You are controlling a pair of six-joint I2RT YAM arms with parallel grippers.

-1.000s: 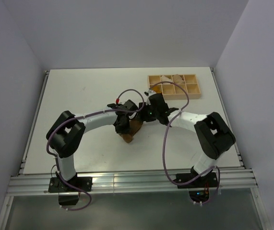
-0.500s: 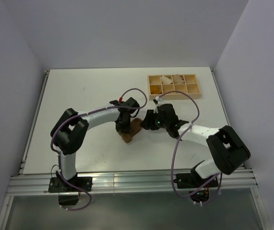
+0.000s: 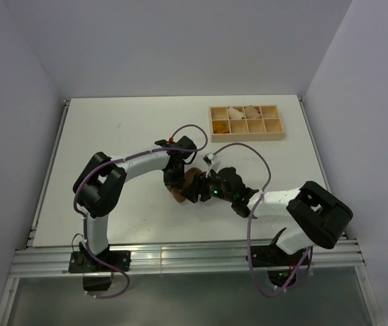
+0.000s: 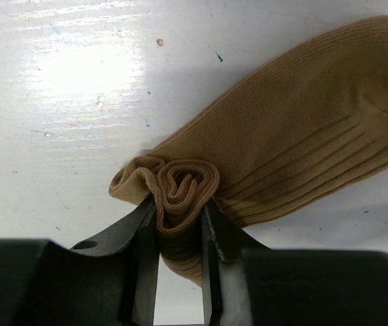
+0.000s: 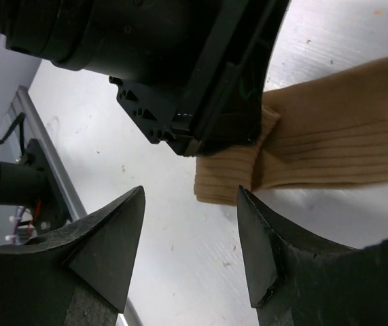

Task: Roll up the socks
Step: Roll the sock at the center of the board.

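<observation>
The tan sock (image 4: 295, 142) lies flat on the white bench (image 3: 112, 136), well apart from the wooden tray (image 3: 247, 138), to its left and nearer the arm bases. One end of the sock is wound into a tight little roll (image 4: 180, 185), its layers showing as a spiral from the left wrist view; the rest stretches away from the roll, ribbed and unrolled. I cannot tell whether a second sock is wound in with it.

The left fingers (image 4: 146, 272) are clamped on that roll, one on each side, pressing the fabric between them, with the ribbed cloth bulging just above their tips.

The right fingers (image 5: 105, 258) stand apart with nothing between them. They are low over the bench on the side of the sock away from the tray, pointing at the sock's near edge and at the black body of the left wrist (image 5: 180, 61), which sits on top of the fabric. They do not touch the sock.

In the tray, two back compartments hold pale bundles (image 3: 235, 111).
</observation>
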